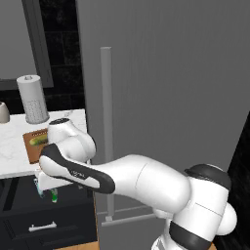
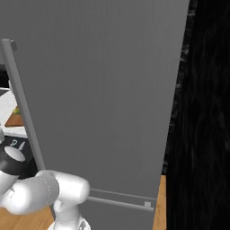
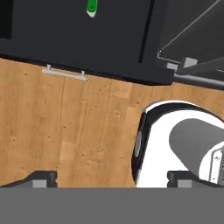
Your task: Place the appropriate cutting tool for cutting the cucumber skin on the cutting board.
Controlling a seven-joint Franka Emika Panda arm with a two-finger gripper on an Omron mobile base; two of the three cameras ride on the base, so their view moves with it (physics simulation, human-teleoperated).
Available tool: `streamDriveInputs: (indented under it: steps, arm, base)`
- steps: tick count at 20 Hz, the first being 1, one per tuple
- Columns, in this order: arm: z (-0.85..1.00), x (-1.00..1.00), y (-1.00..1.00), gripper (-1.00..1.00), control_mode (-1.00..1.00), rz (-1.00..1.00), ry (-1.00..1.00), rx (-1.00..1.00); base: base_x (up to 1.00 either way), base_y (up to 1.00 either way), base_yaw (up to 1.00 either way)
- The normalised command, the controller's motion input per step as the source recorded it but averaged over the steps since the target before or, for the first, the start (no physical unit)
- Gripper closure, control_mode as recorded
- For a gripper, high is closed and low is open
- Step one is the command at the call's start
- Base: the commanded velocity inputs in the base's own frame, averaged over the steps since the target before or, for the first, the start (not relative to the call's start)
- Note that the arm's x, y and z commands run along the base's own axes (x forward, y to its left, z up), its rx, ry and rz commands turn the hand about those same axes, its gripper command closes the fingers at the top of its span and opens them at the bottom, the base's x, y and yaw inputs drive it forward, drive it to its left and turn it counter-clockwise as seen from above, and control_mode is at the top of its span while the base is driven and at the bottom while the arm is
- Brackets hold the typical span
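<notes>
Wood floor (image 3: 65,127) beneath the hand (image 3: 111,178) (jaws spread, empty). Knife (image 3: 91,8) and peeler (image 1: 37,185) lie close; seizing the knife is the risk. Cutting board (image 1: 30,146) holds cucumber (image 1: 38,141) on tabletop (image 1: 12,151).

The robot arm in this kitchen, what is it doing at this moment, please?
The white arm is bent low beside a tall grey fridge, reaching toward the counter on its left. The gripper is open and holds nothing; it looks down at the wooden floor and a dark drawer front. On the counter lies the cutting board with the cucumber on it. A green-handled knife shows below the counter edge. No tool has been placed on the board yet.
</notes>
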Motion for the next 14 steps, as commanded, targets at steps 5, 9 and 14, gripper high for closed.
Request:
streamDriveInputs:
  steps: [5,9,14]
  arm:
    - [-0.41,0.37,0.08,-1.0,-1.0,-0.19,-0.13,0.02]
    - [-0.48,0.42,0.19,-1.0,-1.0,-0.21,-0.02,0.0]
    - [-0.41,0.33,0.2,-1.0,-1.0,-0.2,-0.09,0.0]
  base:
    - [0.0,0.0,0.0]
    - [0.0,0.0,0.0]
    - [0.0,0.0,0.0]
